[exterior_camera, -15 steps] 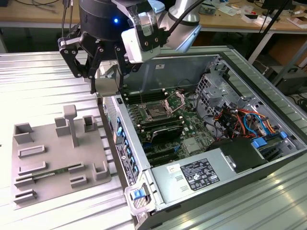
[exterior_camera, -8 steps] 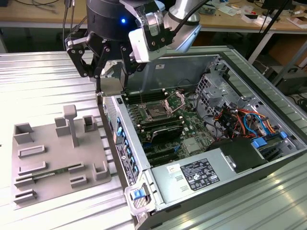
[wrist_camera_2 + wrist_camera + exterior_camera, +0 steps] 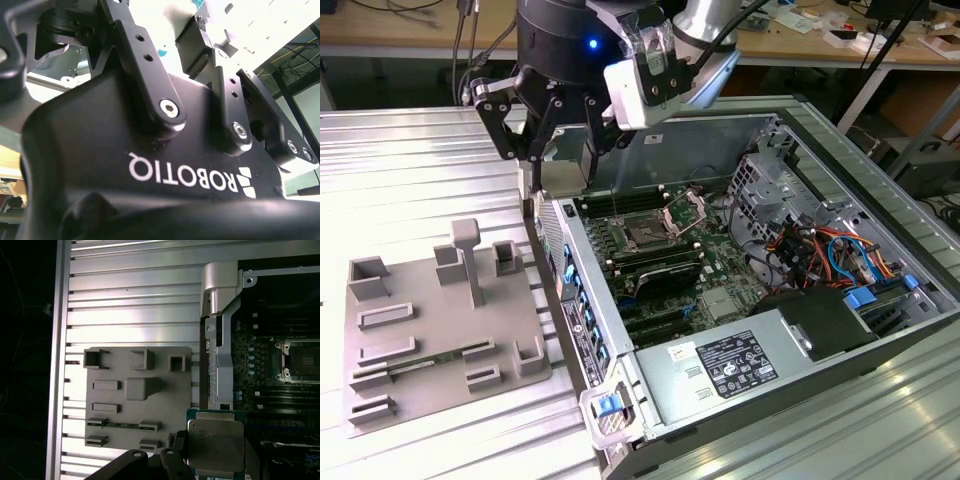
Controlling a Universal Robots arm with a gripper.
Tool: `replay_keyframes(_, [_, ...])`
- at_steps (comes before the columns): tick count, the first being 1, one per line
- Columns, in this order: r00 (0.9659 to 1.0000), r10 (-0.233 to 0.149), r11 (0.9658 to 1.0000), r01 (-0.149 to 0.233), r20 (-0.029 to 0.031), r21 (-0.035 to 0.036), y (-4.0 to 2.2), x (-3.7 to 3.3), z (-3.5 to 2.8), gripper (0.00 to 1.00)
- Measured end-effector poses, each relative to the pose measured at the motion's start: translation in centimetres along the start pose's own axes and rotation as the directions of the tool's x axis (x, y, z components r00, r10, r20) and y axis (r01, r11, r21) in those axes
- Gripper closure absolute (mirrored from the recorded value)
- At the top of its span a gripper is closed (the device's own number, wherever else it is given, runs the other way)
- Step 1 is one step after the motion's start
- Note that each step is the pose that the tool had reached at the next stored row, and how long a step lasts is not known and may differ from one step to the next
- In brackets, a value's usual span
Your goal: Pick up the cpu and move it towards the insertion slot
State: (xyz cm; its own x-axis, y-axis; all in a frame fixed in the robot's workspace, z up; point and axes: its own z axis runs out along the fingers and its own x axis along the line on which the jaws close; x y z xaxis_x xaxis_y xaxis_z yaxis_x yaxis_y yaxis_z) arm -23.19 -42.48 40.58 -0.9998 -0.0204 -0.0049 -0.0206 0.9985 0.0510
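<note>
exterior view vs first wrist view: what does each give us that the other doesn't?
Exterior view adds the grey power supply box and the coloured cable bundle inside the case. First wrist view adds a clear look at the flat square silver-topped cpu, gripped above the case edge. Both: the black gripper, the grey plastic fixture plate and the dark square insertion slot with its metal frame.
</note>
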Motion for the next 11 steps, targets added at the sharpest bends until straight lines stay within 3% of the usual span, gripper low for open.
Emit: replay_keyframes(11, [1.0,0.0,1.0,0.0,-0.0001,0.0,-0.02,-1.21,0.0,0.46])
